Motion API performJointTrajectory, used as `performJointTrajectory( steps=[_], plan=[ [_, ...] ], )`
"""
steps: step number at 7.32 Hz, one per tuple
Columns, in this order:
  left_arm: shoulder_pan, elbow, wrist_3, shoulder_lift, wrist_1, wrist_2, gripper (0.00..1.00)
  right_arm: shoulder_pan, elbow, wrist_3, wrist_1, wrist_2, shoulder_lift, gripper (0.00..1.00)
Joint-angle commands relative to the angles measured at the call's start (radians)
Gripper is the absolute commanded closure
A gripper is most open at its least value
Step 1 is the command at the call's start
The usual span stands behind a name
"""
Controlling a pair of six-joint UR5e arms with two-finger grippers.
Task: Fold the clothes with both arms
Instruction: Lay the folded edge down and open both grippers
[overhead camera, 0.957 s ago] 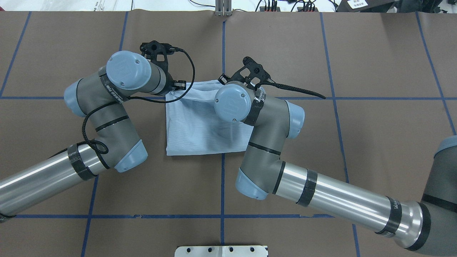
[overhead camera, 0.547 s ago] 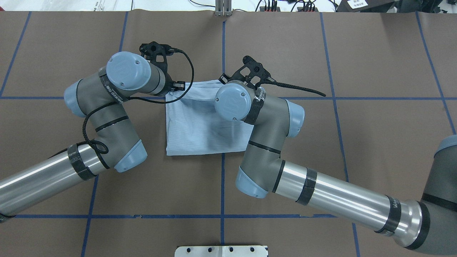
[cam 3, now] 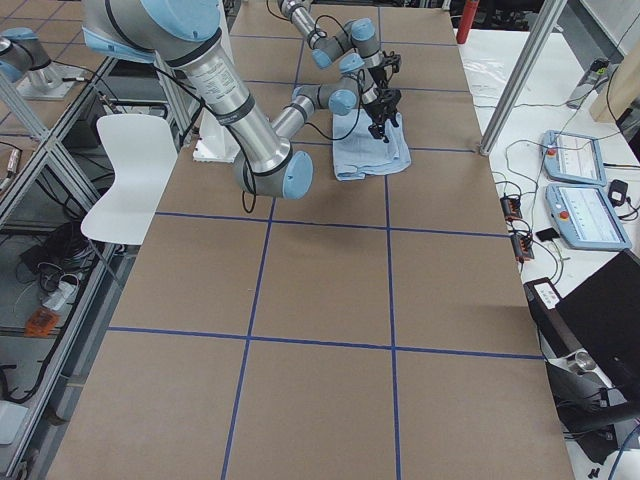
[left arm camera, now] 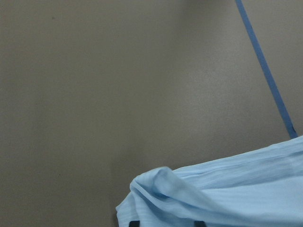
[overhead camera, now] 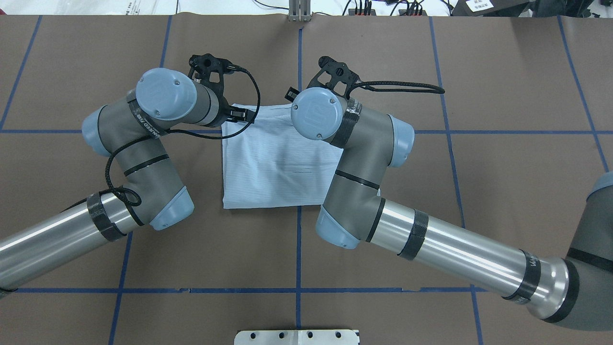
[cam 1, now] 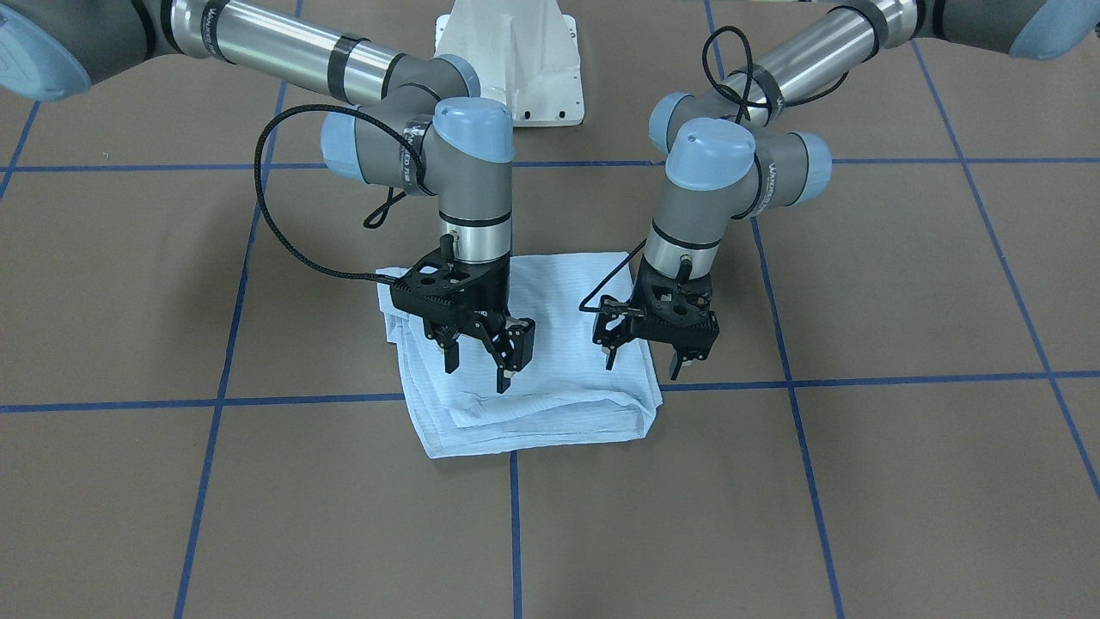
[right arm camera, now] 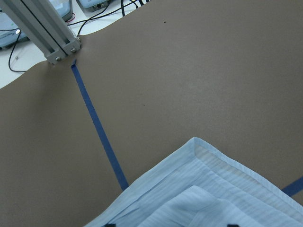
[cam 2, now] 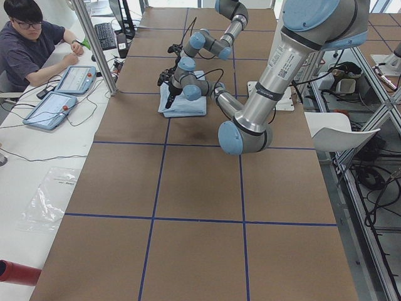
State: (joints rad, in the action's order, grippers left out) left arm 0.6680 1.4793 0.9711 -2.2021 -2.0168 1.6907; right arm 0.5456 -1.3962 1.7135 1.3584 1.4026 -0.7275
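The pale-blue shirt lies folded into a flat rectangle at the table's middle. My right gripper hangs open just above its far part, on the front-facing view's left, with nothing between the fingers. My left gripper is open too, over the shirt's other far corner, and also holds nothing. In the overhead view the left gripper shows at the shirt's far-left corner, while the right one is hidden under its wrist. The left wrist view shows a bunched corner of the shirt. A flat, layered corner of the shirt shows in the right wrist view.
Brown table cover crossed by blue tape lines. White pedestal base stands on the robot's side. A metal post rises at the far edge. A person sits at a side desk with tablets.
The shirt's far edge, pulled up and creased before, now lies flat. The right wrist has moved toward the far edge; the left has shifted slightly.
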Motion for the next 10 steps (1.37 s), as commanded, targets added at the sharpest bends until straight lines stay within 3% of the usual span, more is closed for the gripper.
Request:
performJointTrajectory(
  steps=[1, 4, 6, 9, 10],
  plan=[
    [-0.011, -0.008, -0.003, 0.002, 0.0, -0.005, 0.0, 0.013, -0.131, -0.107, -0.001, 0.058, -0.105, 0.0],
    [-0.013, -0.005, -0.005, 0.031, 0.0, -0.008, 0.0, 0.025, -0.216, -0.207, -0.001, 0.113, -0.191, 0.0],
    [-0.068, -0.005, -0.003, 0.056, 0.007, -0.089, 0.0, 0.025, -0.219, -0.206, -0.001, 0.113, -0.199, 0.0],
    [-0.081, 0.015, -0.038, 0.1, 0.009, -0.103, 0.0, 0.025, -0.219, -0.207, 0.004, 0.113, -0.207, 0.0],
    [-0.073, 0.065, -0.116, 0.14, 0.009, -0.103, 0.0, 0.025, -0.219, -0.209, 0.007, 0.114, -0.208, 0.0]
  ],
)
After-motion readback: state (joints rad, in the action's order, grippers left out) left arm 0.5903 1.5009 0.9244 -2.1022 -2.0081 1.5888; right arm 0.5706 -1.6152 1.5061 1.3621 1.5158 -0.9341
